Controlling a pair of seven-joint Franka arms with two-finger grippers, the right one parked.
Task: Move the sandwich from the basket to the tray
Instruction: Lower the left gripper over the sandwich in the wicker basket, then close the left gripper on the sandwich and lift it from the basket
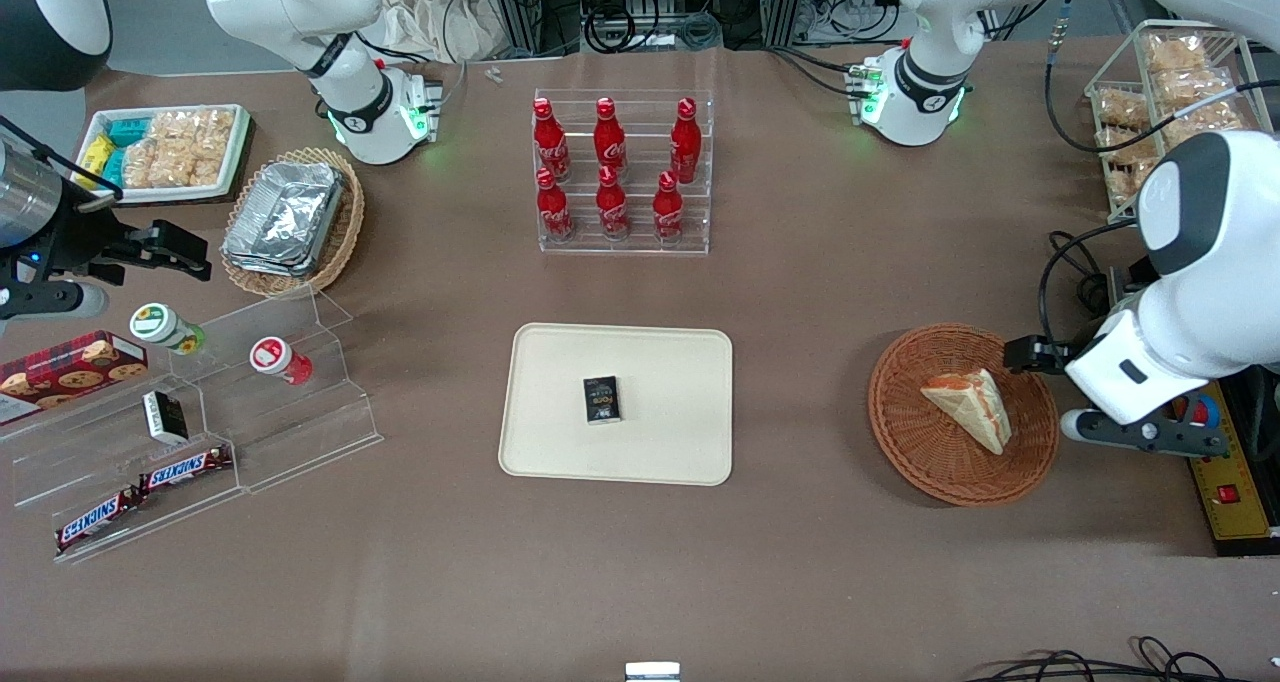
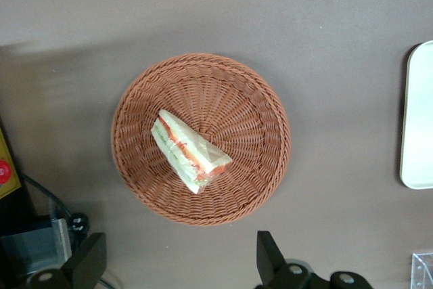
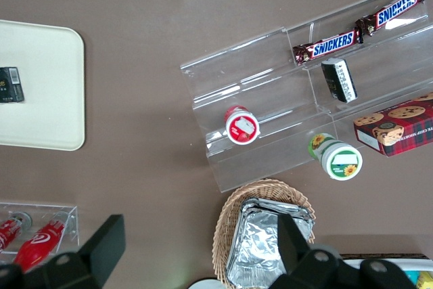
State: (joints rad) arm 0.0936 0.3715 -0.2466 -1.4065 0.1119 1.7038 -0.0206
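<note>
The sandwich (image 1: 970, 405) (image 2: 189, 152), a cream wedge with an orange-red stripe, lies in the round reddish-brown basket (image 1: 900, 432) (image 2: 264, 99) toward the working arm's end of the table. My gripper (image 1: 1030, 354) (image 2: 179, 262) hovers over the table just outside the basket's rim, open, its two black fingers (image 2: 270, 256) wide apart with nothing between them. The cream tray (image 1: 560, 442) (image 2: 419, 133) lies flat at mid-table, beside the basket, with a small black box (image 1: 602, 400) on it.
A rack of red bottles (image 1: 620, 172) stands farther from the front camera than the tray. A yellow control panel (image 1: 1230, 482) and cables lie beside the basket. Toward the parked arm's end are an acrylic step stand (image 1: 250, 412) and a tan basket of foil containers (image 1: 290, 217).
</note>
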